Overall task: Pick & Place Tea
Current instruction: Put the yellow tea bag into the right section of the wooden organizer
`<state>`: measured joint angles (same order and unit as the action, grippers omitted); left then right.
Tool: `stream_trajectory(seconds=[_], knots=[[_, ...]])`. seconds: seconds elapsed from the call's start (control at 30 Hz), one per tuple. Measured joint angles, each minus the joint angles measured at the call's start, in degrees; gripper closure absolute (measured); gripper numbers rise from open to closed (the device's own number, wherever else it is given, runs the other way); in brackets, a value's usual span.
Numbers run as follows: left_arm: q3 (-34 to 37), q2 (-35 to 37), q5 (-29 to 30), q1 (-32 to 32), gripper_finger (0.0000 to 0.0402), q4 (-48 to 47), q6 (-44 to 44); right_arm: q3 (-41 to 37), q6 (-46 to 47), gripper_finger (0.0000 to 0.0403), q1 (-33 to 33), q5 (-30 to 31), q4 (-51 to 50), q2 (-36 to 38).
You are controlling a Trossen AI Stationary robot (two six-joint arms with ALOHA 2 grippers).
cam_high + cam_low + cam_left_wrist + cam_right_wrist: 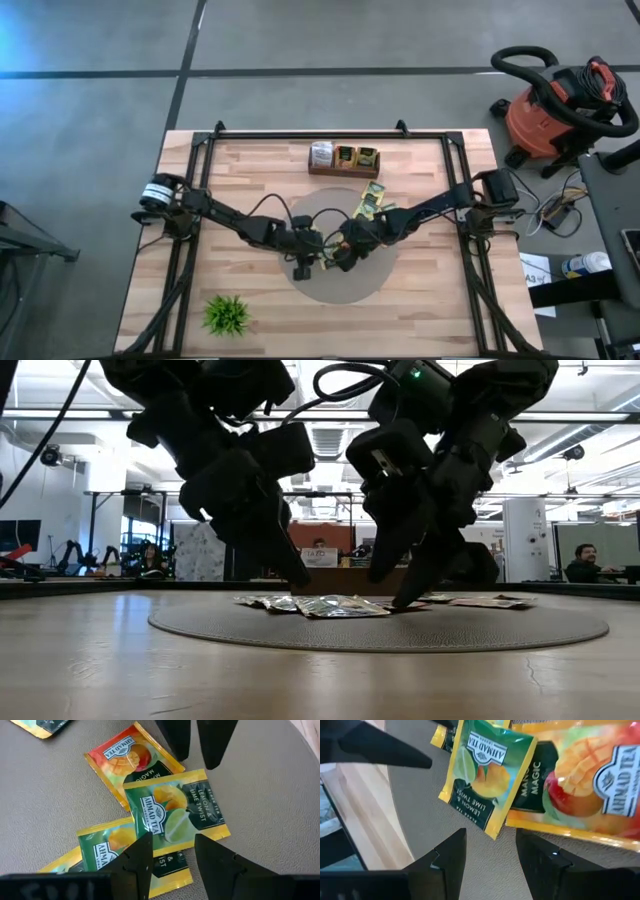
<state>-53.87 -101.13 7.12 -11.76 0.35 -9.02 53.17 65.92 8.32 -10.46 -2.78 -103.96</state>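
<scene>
Several tea sachets lie flat and overlapping on a round grey mat [340, 290] at the table's middle. On top is a green lemon-and-lime sachet [172, 807], which partly covers an orange mango sachet [132, 762]. My left gripper [172, 855] hovers open over the green sachet, slanting down. My right gripper [490, 852] comes from the opposite side, open too, its fingers just short of the same green sachet [482, 775] and the orange one [585, 780]. The two grippers' fingertips are close together [325, 248]. My right gripper has one fingertip [403, 598] down at the level of the sachets [340, 605] in the low view. I cannot tell whether it touches them. No sachet is between its fingers.
A wooden tray [345, 172] with upright tea packets stands at the table's far middle. More sachets [370, 200] lie on the mat's far side. A small green plant [228, 314] stands near the front left. A red vacuum [555, 110] is on the floor beyond the right edge.
</scene>
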Motion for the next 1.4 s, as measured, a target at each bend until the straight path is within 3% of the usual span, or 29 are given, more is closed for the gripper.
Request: stream_trajectory(seconds=[0.7, 1.4], knots=[[0.17, -0.75, -7.66, 3.14, 0.0262, 0.10, 7.90, 0.07, 5.73, 0.0234, 2.60, 0.20, 0.40, -0.97], [0.13, -5.79, -10.74, 3.14, 0.0262, 6.48, -0.31, 0.11, 7.35, 0.0235, 2.19, 4.66, 5.17, -2.69]])
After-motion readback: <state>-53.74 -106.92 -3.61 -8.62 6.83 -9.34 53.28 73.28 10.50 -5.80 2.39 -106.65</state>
